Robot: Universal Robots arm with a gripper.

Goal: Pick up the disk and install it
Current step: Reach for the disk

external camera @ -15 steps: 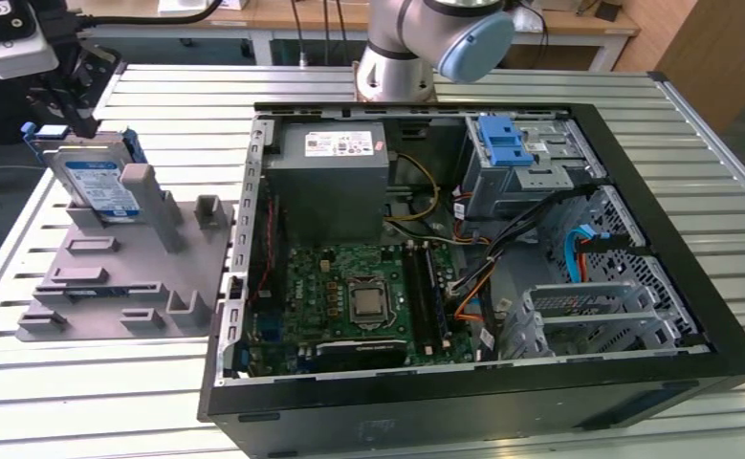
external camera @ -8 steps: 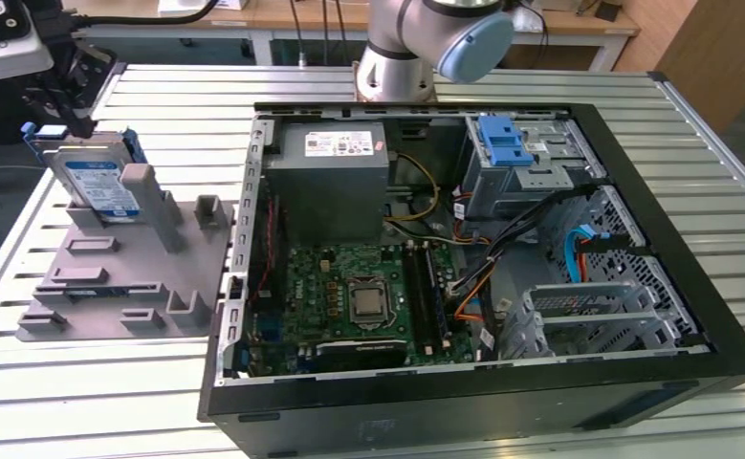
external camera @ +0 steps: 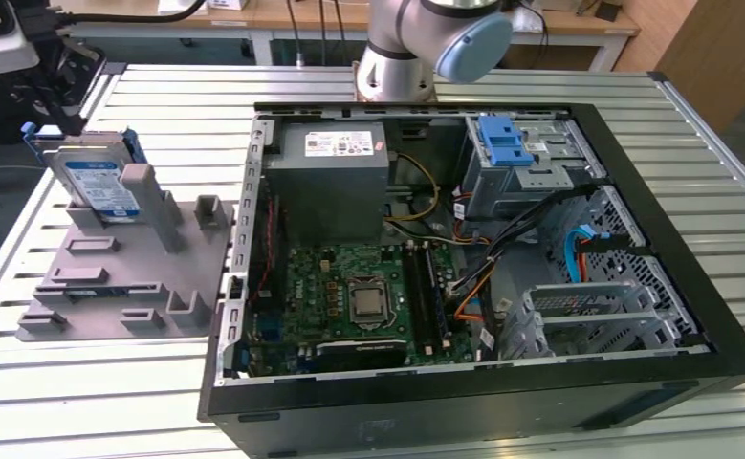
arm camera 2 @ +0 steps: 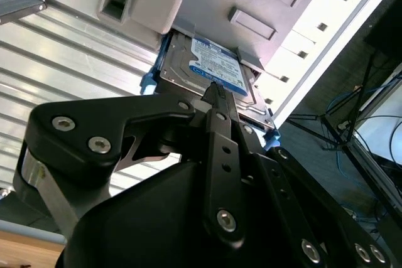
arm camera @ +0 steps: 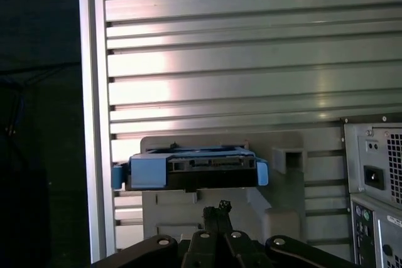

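The disk (external camera: 98,182) stands on edge in a slot of the grey fixture (external camera: 104,277) at the exterior view's left, its blue-and-white label facing out and blue rails along its sides. My gripper (external camera: 66,115) hangs just above and behind it, not touching. In the second wrist view the disk (arm camera 2: 210,64) lies just beyond my gripper (arm camera 2: 217,92), whose fingertips are pressed together with nothing between them. In the first wrist view the disk's blue-railed end (arm camera: 188,171) sits a short way past the shut gripper (arm camera: 218,208).
An open computer case (external camera: 678,277) fills the middle and right of the slatted metal table (external camera: 117,411). Inside are a grey drive bay (external camera: 544,177) with a blue latch (external camera: 506,143), a power-supply box (external camera: 334,182) and a green motherboard (external camera: 360,296). The arm's base (external camera: 398,57) stands behind the case.
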